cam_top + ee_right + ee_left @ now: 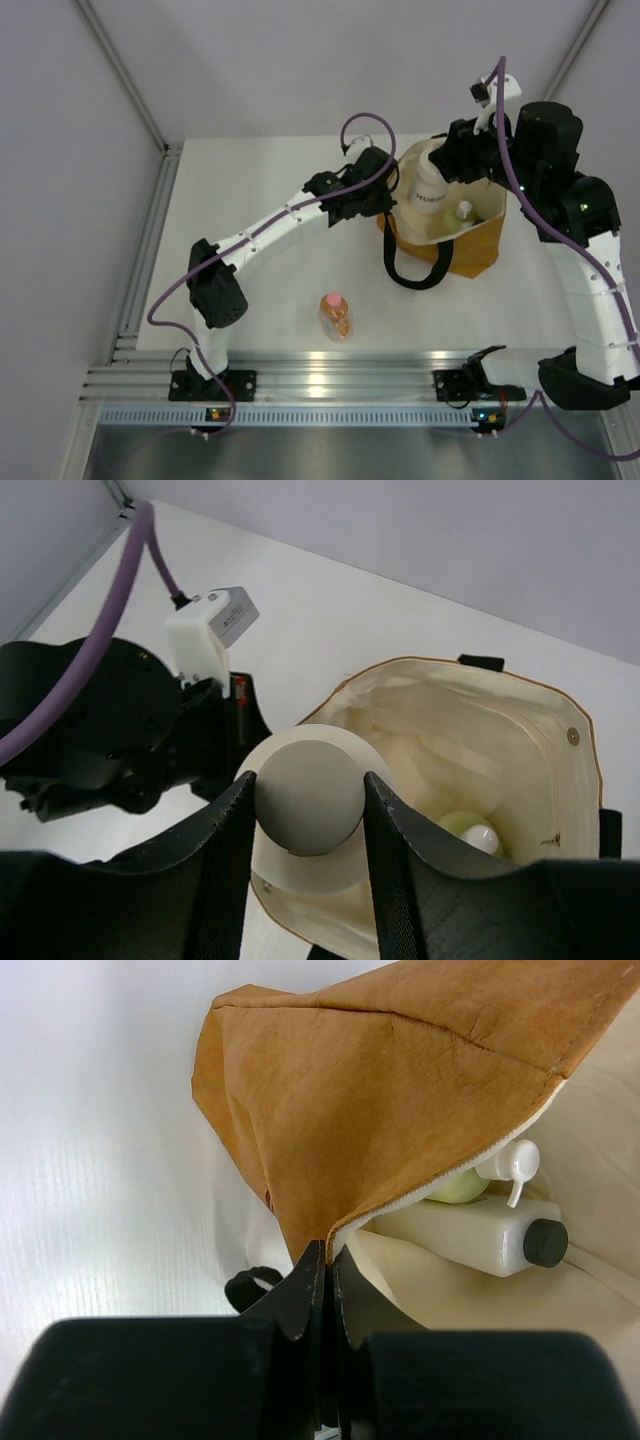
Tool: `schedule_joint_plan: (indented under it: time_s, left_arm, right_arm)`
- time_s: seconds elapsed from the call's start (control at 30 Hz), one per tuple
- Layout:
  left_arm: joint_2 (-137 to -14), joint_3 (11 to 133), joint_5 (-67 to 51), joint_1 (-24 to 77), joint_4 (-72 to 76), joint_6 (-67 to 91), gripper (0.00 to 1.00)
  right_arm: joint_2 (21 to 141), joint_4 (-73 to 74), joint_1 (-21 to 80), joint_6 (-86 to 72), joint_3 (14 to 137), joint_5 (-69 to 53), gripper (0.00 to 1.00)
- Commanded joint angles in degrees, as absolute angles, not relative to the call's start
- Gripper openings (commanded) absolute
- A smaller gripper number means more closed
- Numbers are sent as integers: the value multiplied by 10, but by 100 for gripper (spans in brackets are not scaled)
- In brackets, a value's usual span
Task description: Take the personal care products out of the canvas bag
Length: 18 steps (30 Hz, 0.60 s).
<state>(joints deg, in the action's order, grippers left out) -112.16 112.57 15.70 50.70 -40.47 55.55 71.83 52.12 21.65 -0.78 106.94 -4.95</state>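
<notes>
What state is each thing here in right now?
canvas bag: open, rim pinched.
left gripper: shut on the bag's rim.
cream round jar: held by its top at the bag's mouth.
right gripper: closed on that jar.
orange bottle: out on the table.
pale green bottle: inside the bag.
white squarish bottle: inside the bag, on its side.

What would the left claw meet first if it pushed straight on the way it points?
The canvas bag: the left claw is shut on its rim, with the orange fabric directly ahead. The white squarish bottle inside sits right of that line, though depth is unclear.
</notes>
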Motion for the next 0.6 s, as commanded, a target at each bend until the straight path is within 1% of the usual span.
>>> schedule_joint_plan:
  time_s: [0.0, 0.17, 0.3, 0.4, 0.57]
  left_arm:
    - [-1129, 1147, 158, 503, -400, 549, 0]
    - [-1129, 1146, 160, 503, -399, 549, 0]
    - [-1129, 1148, 161, 502, -400, 549, 0]
    - [-1128, 1147, 163, 501, -400, 548, 0]
    - [-1126, 1142, 165, 497, -399, 543, 0]
  right_arm:
    - [669, 455, 229, 12, 1084, -119, 0]
    - [643, 455, 236, 25, 1055, -156, 0]
    - [624, 455, 242, 46, 1022, -220, 0]
    - [607, 455, 276, 69, 991, -237, 0]
    - [586, 435, 349, 107, 920, -219, 0]
